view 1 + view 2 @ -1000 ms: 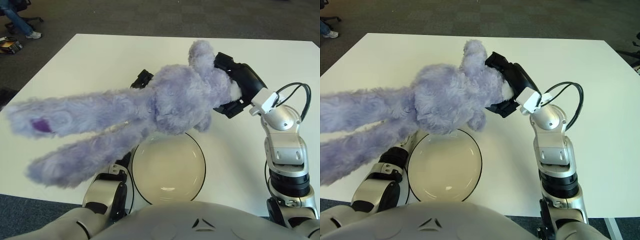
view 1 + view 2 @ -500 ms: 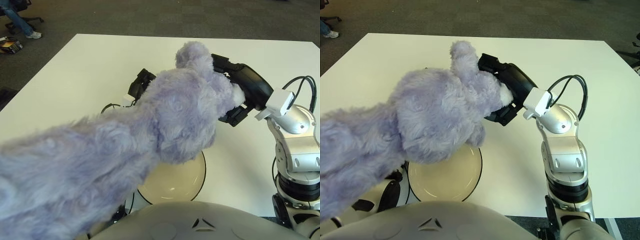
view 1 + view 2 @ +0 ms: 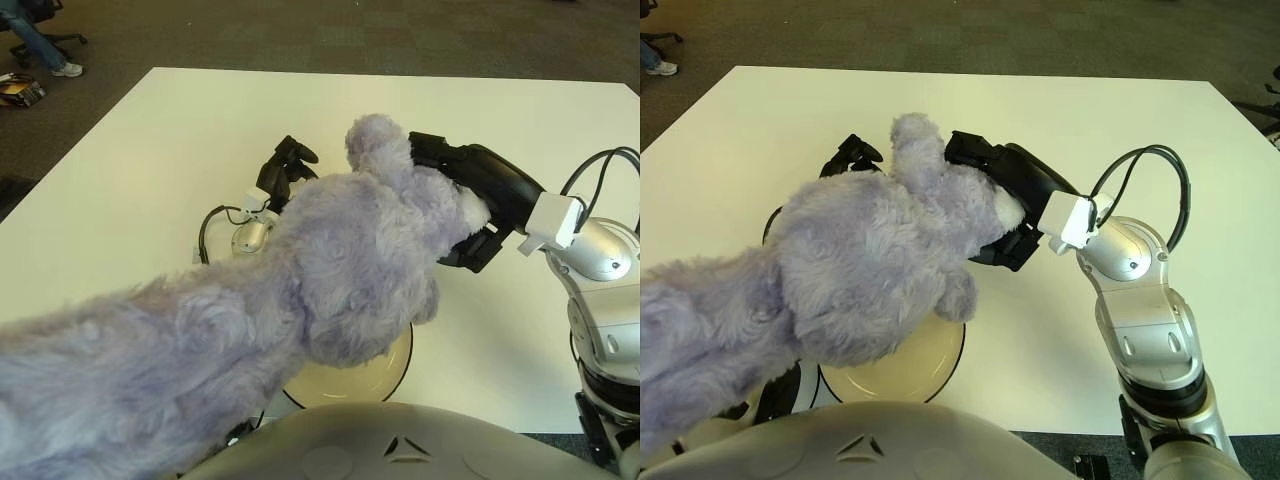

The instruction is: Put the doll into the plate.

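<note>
Doll (image 3: pixel 860 270) hanging over the plate (image 3: pixel 925 362), hiding all but its near right rim. Right hand (image 3: pixel 1005 200) clamping round the doll's far end. Left hand (image 3: pixel 285 165) showing behind, fingers unclear. Table (image 3: pixel 1200 150) lying open rightward.

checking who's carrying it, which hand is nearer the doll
Right. The right hand grips the purple doll at its far end, above the plate. The left hand shows just behind the doll's left side, contact unclear.
</note>
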### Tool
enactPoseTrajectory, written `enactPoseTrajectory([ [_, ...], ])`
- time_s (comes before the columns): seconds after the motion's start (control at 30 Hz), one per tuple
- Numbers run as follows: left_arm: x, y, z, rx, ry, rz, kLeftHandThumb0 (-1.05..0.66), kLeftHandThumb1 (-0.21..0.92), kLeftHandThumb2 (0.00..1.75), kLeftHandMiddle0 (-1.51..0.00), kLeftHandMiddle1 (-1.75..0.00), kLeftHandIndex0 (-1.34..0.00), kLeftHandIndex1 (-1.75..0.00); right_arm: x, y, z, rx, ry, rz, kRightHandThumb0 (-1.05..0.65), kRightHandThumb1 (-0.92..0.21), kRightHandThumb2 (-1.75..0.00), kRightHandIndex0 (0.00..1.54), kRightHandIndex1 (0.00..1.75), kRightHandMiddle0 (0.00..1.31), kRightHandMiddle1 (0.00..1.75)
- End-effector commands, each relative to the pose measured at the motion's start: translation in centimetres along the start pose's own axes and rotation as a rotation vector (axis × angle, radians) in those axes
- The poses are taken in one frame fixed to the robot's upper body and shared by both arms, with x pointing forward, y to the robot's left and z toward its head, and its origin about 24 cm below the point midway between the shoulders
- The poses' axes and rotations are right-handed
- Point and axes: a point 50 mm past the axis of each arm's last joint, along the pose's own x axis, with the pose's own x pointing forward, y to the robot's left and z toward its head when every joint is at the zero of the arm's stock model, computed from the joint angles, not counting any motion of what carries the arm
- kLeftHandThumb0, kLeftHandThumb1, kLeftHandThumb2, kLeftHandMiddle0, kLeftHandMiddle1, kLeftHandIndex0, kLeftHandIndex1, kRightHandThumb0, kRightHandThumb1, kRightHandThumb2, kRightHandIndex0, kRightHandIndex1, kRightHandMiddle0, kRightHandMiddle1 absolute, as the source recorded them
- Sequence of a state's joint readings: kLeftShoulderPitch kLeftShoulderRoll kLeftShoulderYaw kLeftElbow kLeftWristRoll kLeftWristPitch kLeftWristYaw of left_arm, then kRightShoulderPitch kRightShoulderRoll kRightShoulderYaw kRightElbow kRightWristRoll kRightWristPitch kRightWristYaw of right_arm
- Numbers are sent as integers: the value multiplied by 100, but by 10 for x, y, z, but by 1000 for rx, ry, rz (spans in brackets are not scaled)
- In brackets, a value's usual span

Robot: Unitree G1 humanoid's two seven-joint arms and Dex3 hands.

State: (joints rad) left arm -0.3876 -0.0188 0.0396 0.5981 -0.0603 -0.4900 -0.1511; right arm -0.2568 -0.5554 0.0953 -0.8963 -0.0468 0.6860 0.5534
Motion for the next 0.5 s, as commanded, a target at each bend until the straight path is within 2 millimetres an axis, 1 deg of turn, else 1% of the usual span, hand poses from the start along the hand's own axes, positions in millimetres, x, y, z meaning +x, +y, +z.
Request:
enactPoseTrajectory([
  [0.0, -21, 3, -25, -2, 115, 42, -1, 30, 135, -51, -175, -50, -175, 2, 0, 9, -50, -44, 21, -1, -12, -145, 71, 163, 71, 160],
  [0.27, -21, 0, -27, 5, 139, 42, -1, 30, 135, -51, -175, -50, -175, 4, 1, 11, -75, -76, 74, -1, -13, -146, 69, 165, 69, 162],
  [0.3, -20, 0, -29, -11, 150, 41, -1, 31, 134, -51, -175, -49, -175, 3, -1, 12, -65, -79, 116, -1, -17, -142, 65, 167, 65, 164],
  [0.37, -19, 0, -32, -24, 155, 36, -1, 31, 133, -50, -175, -49, -175, 3, -4, 16, -64, -90, 170, 0, -20, -139, 62, 168, 61, 166],
  [0.47, -18, 0, -33, -25, 149, 29, -1, 32, 132, -50, -175, -48, -175, 3, -6, 18, -80, -104, 192, 0, -23, -137, 60, 168, 59, 167],
])
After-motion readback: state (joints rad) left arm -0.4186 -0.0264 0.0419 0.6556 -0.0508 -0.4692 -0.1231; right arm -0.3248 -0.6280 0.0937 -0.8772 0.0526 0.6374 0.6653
